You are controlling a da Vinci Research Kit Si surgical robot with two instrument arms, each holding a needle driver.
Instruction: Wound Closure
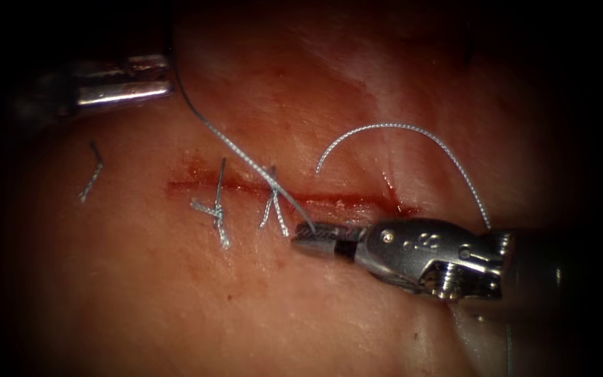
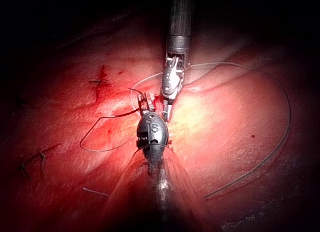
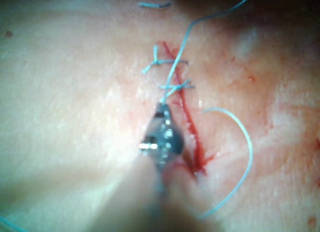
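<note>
The right tool [image 1: 306,239] lies low over the tissue [image 1: 176,307], its long axis running nearly level from the right edge of the endoscope view toward the cut [image 1: 357,202], tips pointing left. Its fingers [image 1: 319,234] are clamped together on the thread [image 1: 246,157], just below the cut and just right of the second stitch [image 1: 273,206].

From those fingers the thread runs up and to the left in a nearly straight slant, crossing the cut beside the second stitch and rising toward the left tool [image 1: 165,78]. That tool sits well apart at the upper left, its long axis level and its tips pointing right. Whether its fingers are apart or together cannot be told, nor whether they hold the thread that passes right by their tips.

A loose arc of thread [image 1: 399,127] curves above the right tool's wrist, beyond the cut. The first stitch [image 1: 218,209] lies further left of the right tool's fingers, across the cut. A cut thread end [image 1: 92,178] rests on the tissue still further left. Red fluid [image 1: 197,183] lines the cut.

I cannot make out the needle.
</note>
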